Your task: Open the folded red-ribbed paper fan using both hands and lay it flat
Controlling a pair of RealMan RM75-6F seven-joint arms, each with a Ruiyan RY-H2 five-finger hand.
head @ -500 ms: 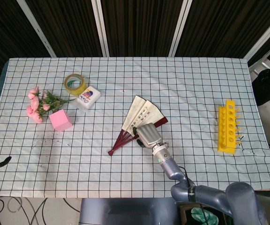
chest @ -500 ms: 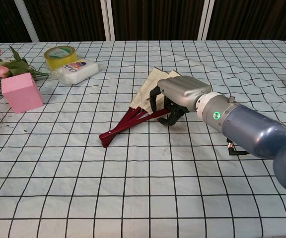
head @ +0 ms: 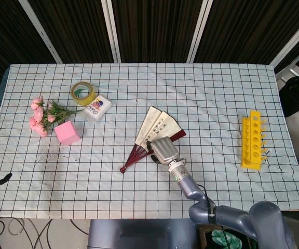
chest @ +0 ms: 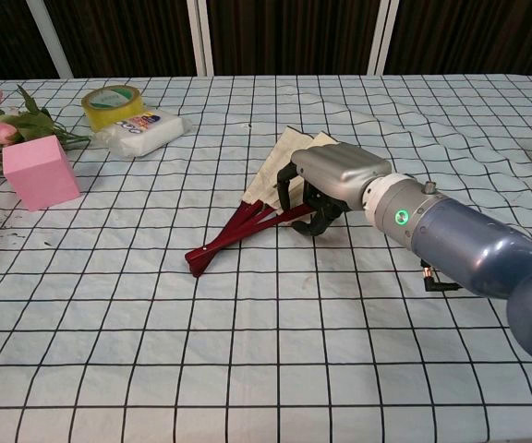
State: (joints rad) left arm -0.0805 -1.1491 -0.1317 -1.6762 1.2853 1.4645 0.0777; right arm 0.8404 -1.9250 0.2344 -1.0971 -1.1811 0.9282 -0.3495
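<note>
The right hand [chest: 332, 180] sits palm-down on the fan [head: 150, 136], its fingers [chest: 289, 191] curled down over the red ribs where they meet the paper; whether they actually clamp a rib cannot be told. The fan lies partly spread on the checked surface [head: 217, 93], with the rib ends pointing toward the robot and to its left and the cream paper leaves fanning away beyond the hand. Well to the right of the fan stands a yellow rack [head: 252, 140]. To the fan's left rests a pink cube [head: 67, 133], with a bunch of pink flowers [head: 41, 115] just beside it. Farther back, left of the fan, a white packet [head: 97, 108] touches a roll of yellow tape [head: 83, 92]. The left hand shows only at the left edge of the head view
</note>
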